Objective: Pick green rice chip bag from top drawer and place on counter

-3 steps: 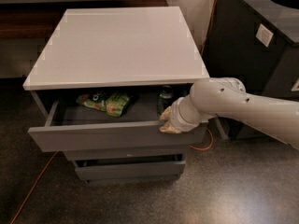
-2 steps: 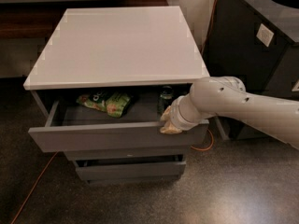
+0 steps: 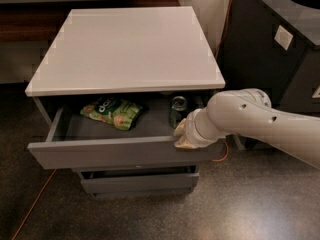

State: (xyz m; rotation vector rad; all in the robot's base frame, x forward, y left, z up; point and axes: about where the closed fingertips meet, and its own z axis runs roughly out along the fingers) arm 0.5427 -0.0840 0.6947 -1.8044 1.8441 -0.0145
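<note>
A black cabinet (image 3: 260, 59) stands right on the dark speckled floor (image 3: 260, 204).

Top drawer (image 3: 115, 153): open, extended forward from its cabinet, grey interior exposed; green rice chip bag (image 3: 112, 112): lying flat inside the top drawer, left of centre, towards the rear; dark can (image 3: 177, 110): upright inside the top drawer, right of the bag and apart from it; tool (image 3: 183, 136): at the right end of the top drawer's front panel, at its upper edge, just in front of the can; pale arm (image 3: 260, 121): extends from the tool past the top drawer's right side; surface (image 3: 130, 44): directly above the top drawer, overhanging its rear part; lower drawer (image 3: 140, 182): beneath the top drawer, set further back.
</note>
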